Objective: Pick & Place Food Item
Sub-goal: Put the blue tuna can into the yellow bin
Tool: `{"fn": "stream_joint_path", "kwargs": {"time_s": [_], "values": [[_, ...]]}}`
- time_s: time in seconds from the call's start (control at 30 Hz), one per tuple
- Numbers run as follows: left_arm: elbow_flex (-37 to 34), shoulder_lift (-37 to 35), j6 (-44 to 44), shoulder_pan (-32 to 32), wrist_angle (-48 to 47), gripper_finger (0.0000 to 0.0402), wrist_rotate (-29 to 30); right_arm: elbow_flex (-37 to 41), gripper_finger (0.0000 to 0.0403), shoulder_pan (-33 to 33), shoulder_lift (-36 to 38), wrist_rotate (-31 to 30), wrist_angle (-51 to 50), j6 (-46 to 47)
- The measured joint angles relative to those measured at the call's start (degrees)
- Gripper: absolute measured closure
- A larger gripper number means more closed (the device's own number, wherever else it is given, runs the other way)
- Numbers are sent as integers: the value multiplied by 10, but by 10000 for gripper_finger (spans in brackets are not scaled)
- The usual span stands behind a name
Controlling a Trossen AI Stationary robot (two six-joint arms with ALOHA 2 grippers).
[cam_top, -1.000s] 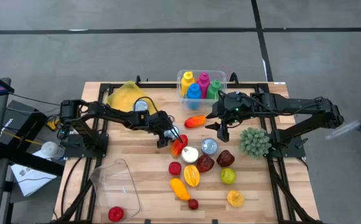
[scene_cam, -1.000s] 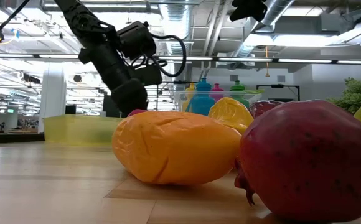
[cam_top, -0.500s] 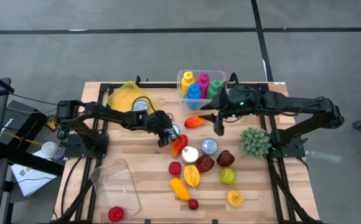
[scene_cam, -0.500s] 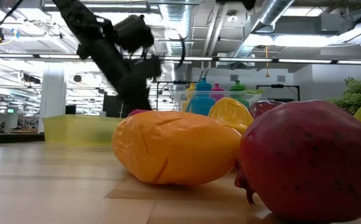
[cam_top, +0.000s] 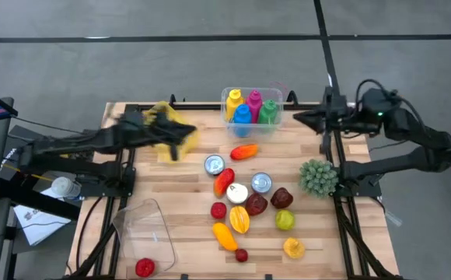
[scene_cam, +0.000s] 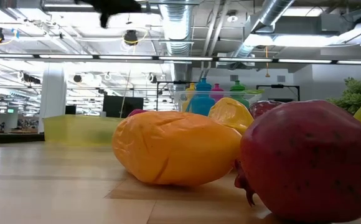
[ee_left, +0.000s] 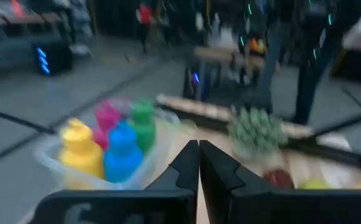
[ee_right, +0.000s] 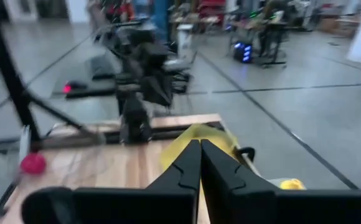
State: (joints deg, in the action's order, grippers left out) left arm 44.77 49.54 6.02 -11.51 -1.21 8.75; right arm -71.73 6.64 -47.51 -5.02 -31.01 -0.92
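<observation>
Glossy plastic fruit cluster [cam_top: 249,206] sits mid-table, near side. Left gripper [cam_top: 173,142] hovers over yellow bin [cam_top: 157,118], fingers pinched together, empty. Right gripper [cam_top: 302,118] raised at far-right edge, likewise closed, empty.

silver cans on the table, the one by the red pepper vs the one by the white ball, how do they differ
The can by the red pepper sits nearer the left arm's side; the can by the white ball sits nearer the right arm's side, beside the dark red fruit. The first borders open wood; the second is inside the food cluster. Both are round, silver-topped and upright.
</observation>
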Motion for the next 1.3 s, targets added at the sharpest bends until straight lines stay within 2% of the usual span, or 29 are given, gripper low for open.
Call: {"fn": "stream_joint_path", "kwargs": {"time_s": [0.13, 0.27, 0.47, 0.63, 0.77, 0.9, 1.07, 1.3], "values": [[-29, -63, 5, -3, -2, 401, 26, 56, 400, 13, 43, 1, 43, 49], [-65, -61, 35, -2, -4, 401, 26, 102, 396, 13, 56, 0, 92, 87], [-106, 9, 87, -2, 22, 401, 6, 115, 400, 12, 43, 3, 114, 99], [-106, 93, 93, -2, 57, 401, -45, 116, 397, 12, 25, 2, 116, 97], [-66, 153, 93, -2, 33, 401, -40, 116, 401, 12, 13, 3, 119, 95], [-4, 196, 61, -2, -52, 396, -21, 116, 399, 12, 3, 5, 118, 95], [61, 227, 15, 2, -112, 356, -25, 116, 385, 11, 3, 8, 120, 95], [109, 234, -16, 2, -132, 255, -45, 115, 362, -4, 23, 9, 115, 95]]}}
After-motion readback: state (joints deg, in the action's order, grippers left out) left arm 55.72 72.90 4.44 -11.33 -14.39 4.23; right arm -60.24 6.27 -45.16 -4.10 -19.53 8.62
